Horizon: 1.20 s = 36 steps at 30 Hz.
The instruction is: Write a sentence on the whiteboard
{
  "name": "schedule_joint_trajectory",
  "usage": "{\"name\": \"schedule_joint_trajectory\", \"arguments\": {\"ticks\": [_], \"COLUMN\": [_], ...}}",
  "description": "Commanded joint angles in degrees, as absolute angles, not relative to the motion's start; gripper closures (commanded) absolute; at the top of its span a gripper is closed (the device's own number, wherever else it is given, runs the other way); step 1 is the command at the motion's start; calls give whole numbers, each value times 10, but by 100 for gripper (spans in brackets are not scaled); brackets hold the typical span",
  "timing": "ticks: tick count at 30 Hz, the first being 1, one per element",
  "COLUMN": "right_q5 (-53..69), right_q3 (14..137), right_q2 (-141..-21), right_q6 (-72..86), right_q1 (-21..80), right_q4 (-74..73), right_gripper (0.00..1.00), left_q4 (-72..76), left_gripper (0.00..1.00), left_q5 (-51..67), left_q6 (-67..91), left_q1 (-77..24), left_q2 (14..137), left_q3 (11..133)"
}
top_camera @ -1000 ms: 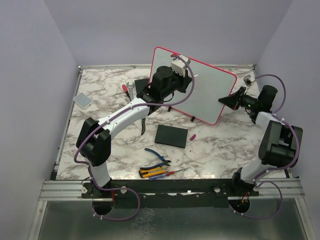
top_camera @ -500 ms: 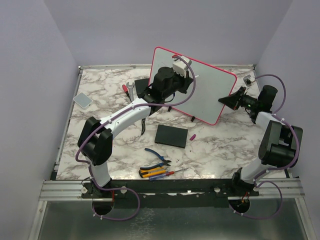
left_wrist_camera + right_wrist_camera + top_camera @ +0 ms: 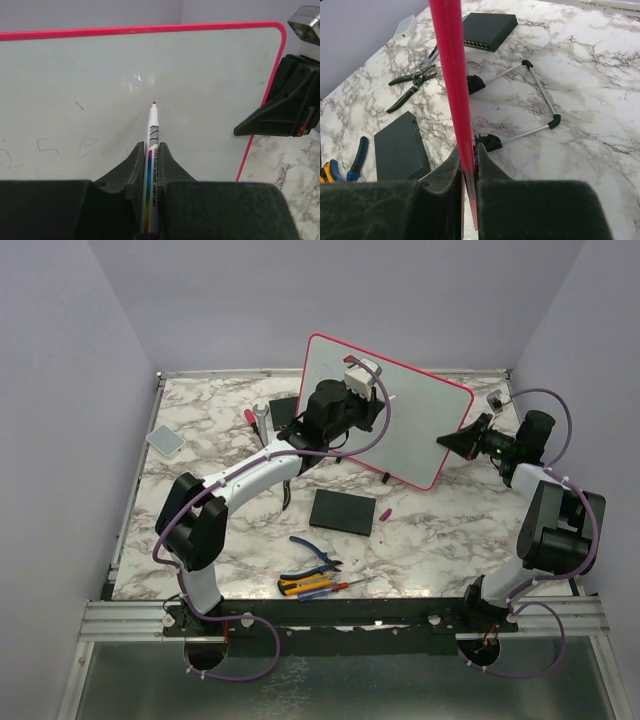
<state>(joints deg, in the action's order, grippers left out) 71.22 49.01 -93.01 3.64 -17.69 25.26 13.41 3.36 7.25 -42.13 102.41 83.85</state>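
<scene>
Whiteboard (image 3: 430, 418) stands tilted at far centre, pink frame. Left gripper (image 3: 383, 405) sits in front of its face, thin white marker (image 3: 391, 396) poking out. Right gripper (image 3: 452, 440) pinches the board's right edge. Nearer: black slab (image 3: 343, 511), pink cap (image 3: 385, 512), pliers (image 3: 316, 552), screwdrivers (image 3: 312, 586). Grey pad (image 3: 165, 439) at left.

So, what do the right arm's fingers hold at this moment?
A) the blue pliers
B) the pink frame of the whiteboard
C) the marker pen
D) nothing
B: the right wrist view shows the right fingers closed on the pink edge of the whiteboard; the marker sits in the left fingers.
</scene>
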Motion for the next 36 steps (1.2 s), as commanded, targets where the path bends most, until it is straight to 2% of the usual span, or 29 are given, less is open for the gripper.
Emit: {"name": "schedule_joint_trajectory", "arguments": {"ticks": [1, 15, 36], "right_q5": [677, 677, 678], "right_q3": [480, 481, 482], "right_q2": [-951, -953, -956], "right_q6": [29, 30, 31], "right_q1": [-174, -174, -173], "right_q4": [237, 237, 235], "right_gripper": [99, 100, 99], "left_q4": [161, 175, 176], "left_gripper": [100, 100, 100], "left_q5": [26, 23, 53], "left_q6": [70, 71, 80], "left_q1": [-425, -425, -427], "left_q2": [1026, 1018, 1067], "left_q3": [823, 809, 866]}}
